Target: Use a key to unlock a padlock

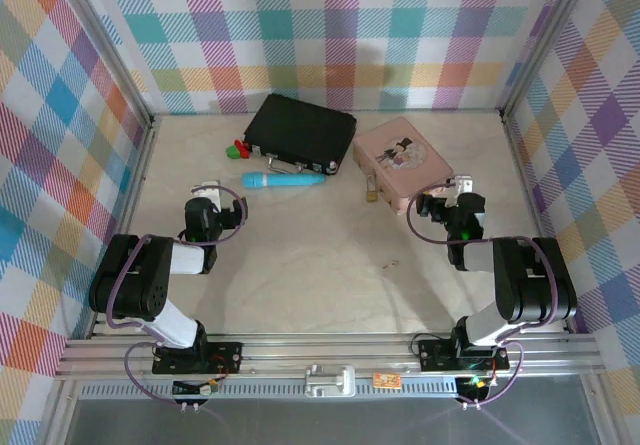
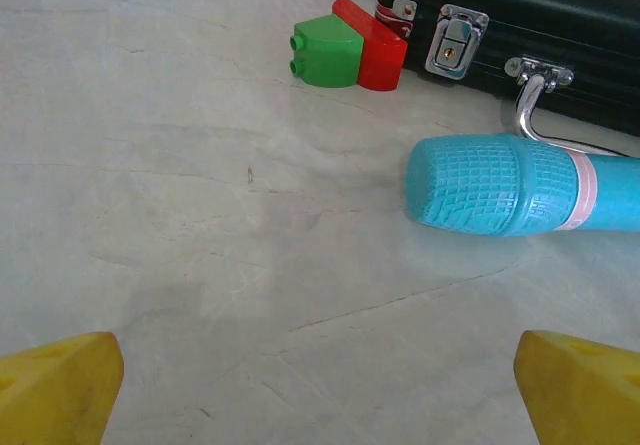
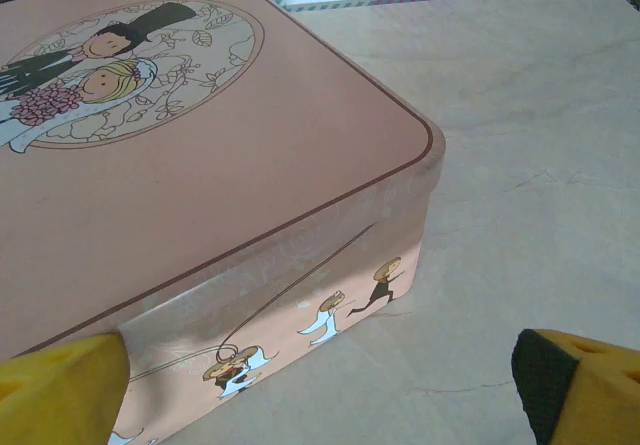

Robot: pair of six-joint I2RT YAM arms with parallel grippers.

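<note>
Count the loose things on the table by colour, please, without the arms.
Black case: 1
Pink tin: 1
Blue tube: 1
Red block: 1
Green block: 1
Brass padlock: 1
Grey key, a mere speck from above: 1
Total: 7

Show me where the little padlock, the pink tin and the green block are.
padlock [image 1: 371,193]: top external view, on its small brass body.
pink tin [image 3: 250,155]: right wrist view, on the flat lid.
green block [image 2: 325,55]: left wrist view, on its top face.
</note>
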